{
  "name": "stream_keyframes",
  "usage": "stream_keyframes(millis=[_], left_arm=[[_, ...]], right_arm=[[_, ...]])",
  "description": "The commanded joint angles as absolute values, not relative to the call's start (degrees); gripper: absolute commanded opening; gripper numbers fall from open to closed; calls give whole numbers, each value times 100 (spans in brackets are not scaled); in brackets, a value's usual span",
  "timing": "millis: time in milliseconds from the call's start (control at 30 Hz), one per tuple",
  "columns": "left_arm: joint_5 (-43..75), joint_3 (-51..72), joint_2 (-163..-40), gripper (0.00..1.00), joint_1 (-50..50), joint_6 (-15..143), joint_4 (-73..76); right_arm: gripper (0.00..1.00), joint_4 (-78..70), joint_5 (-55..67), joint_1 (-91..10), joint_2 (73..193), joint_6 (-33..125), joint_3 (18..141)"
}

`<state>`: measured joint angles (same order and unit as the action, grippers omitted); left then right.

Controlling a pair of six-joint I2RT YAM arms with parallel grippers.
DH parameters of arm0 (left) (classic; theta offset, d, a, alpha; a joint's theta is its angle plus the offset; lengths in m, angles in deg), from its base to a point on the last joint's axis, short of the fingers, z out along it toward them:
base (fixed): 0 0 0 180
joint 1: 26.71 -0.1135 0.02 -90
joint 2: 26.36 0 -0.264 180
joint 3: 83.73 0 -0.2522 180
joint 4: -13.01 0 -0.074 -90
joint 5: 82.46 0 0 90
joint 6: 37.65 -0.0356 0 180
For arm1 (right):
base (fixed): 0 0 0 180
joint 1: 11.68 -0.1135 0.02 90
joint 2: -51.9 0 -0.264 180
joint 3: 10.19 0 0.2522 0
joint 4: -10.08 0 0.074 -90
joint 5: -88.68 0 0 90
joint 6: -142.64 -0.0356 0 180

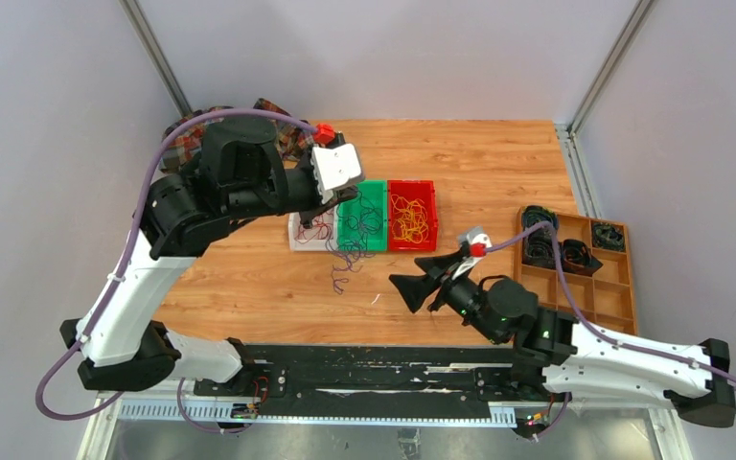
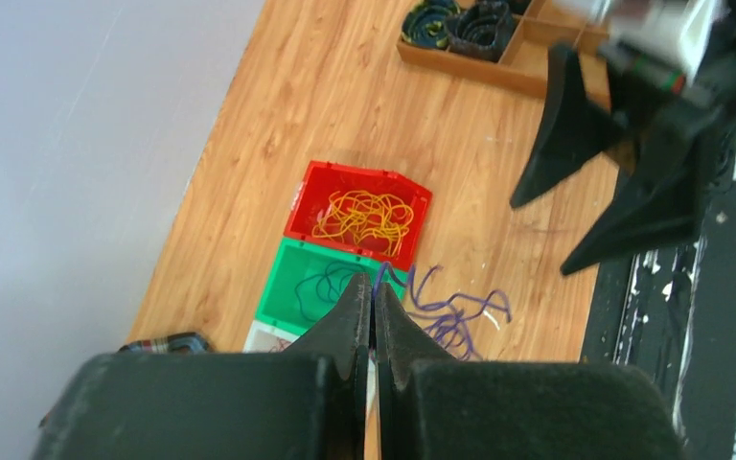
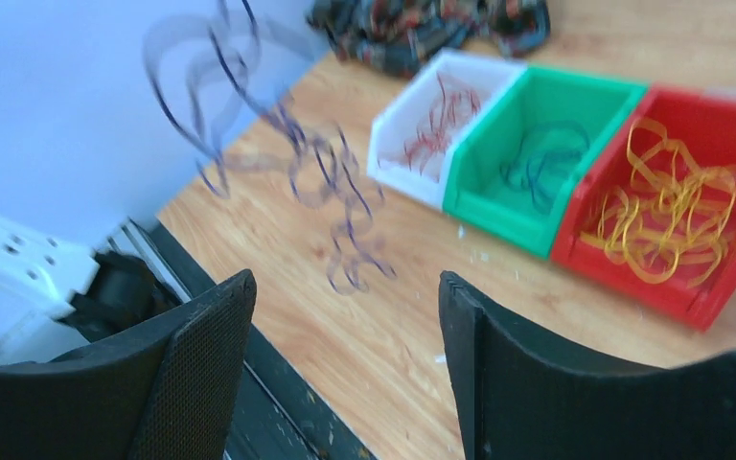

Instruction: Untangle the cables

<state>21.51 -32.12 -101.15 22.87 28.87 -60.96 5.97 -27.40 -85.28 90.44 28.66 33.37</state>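
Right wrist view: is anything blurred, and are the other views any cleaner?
Right wrist view: the hanging purple cable is motion-smeared, the green bin soft. Left wrist view: red bin crisp, fingers dark. Top view: sharp, evenly lit.

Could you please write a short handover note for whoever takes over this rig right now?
Left gripper: shut on the purple cable, lifted, its loose end hanging in the air in front of the bins.
Right gripper: open, empty, facing that cable.
Done: yellow cables in red bin, dark red cables in white bin, dark blue cables in green bin.
Left: the purple cable is not yet in a bin.
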Motion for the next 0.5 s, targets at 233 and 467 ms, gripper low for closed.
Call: stream_keyframes(millis=[233,467], left_arm=[[2280,-2642,-9729,0,2304,2115,-6114],[2390,-2585,-9704,0,2312,2155,-6275]], right_arm=[[73,524,-2855,-8507,9869,4224,5163],[71,1298,-3127,-8455,10843,4723,5675]])
